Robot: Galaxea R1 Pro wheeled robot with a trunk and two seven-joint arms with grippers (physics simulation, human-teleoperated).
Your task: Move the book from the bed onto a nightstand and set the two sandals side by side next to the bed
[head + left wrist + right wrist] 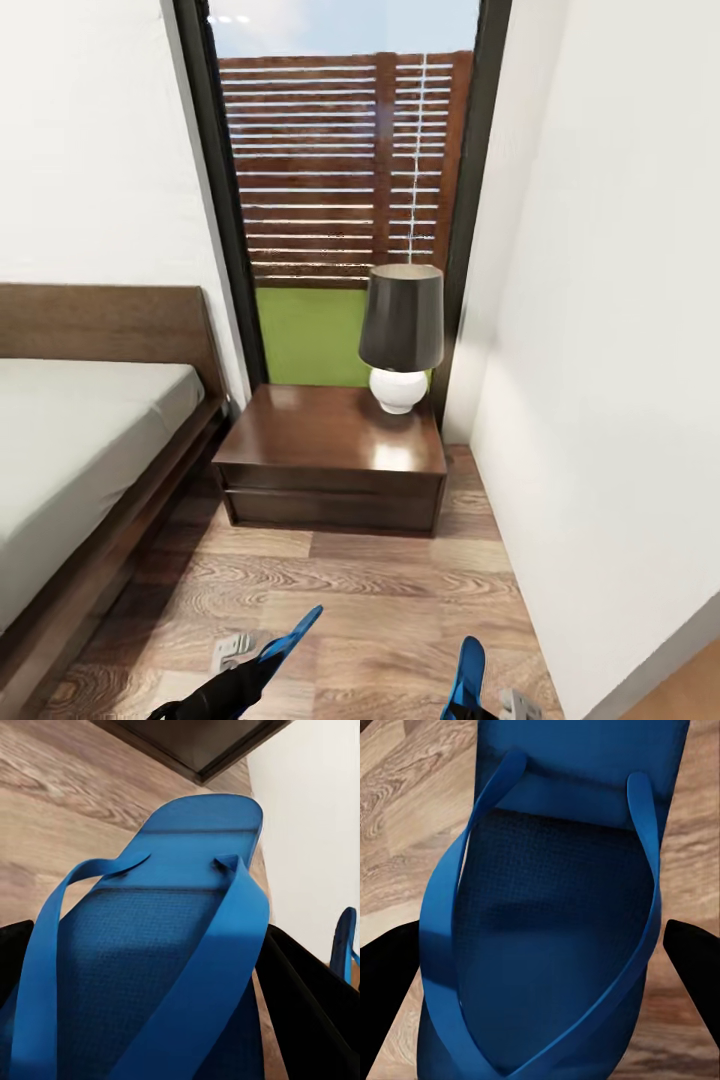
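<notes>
left gripper (150,1020) pinching blue sandal (172,945) | right gripper (540,967) pinching second blue sandal (562,907)

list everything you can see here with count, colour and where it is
sandals: 2, bright blue, one in the left claw, one in the right claw, both held above the floor
bed: 1, pale grey mattress on a dark brown frame, at left
nightstand: 1, dark reddish-brown, between bed and right wall
lamp: 1, dark shade on a white base, on the nightstand's back right corner
window: 1, dark frame, behind the nightstand
slatted fence: 1, brown, outside
floor: light brown wood planks
left claw: 1, black, shut on a sandal
right claw: 1, black, shut on a sandal
</notes>
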